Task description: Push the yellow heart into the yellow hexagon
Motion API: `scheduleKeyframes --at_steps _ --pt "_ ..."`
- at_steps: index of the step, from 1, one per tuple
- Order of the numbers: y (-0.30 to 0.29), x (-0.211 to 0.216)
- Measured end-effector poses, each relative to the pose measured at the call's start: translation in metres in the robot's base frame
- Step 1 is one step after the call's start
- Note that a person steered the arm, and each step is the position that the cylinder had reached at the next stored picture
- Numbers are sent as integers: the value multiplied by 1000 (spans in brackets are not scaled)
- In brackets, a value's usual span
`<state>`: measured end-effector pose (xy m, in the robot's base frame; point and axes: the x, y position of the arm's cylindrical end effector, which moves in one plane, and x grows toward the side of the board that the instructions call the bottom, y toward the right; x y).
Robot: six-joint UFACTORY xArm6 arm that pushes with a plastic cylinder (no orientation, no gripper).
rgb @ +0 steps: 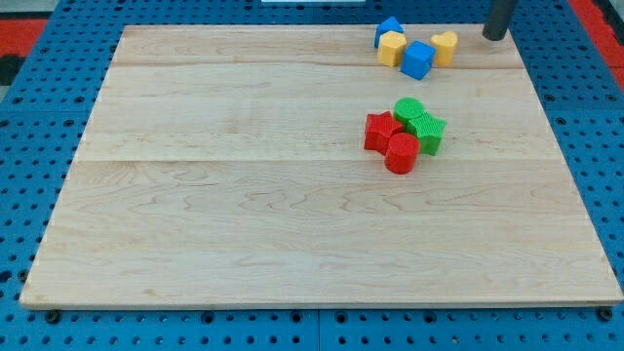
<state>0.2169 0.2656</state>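
The yellow heart [445, 47] sits near the view's top right of the wooden board. The yellow hexagon [392, 48] lies to its left, with a blue cube [418, 59] between them and touching both. A second blue block [389, 29] sits just behind the hexagon. My tip [495, 36] is to the right of the heart, apart from it, near the board's top edge.
A cluster sits right of the board's centre: a red star [381, 131], a red cylinder [401, 153], a green cylinder [409, 110] and a green star [427, 131]. The wooden board [244, 195] lies on a blue pegboard table.
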Motion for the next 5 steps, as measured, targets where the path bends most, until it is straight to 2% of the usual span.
scheduleKeyframes --at_steps 3,5 --pt "-6 34" --pt "-113 33"
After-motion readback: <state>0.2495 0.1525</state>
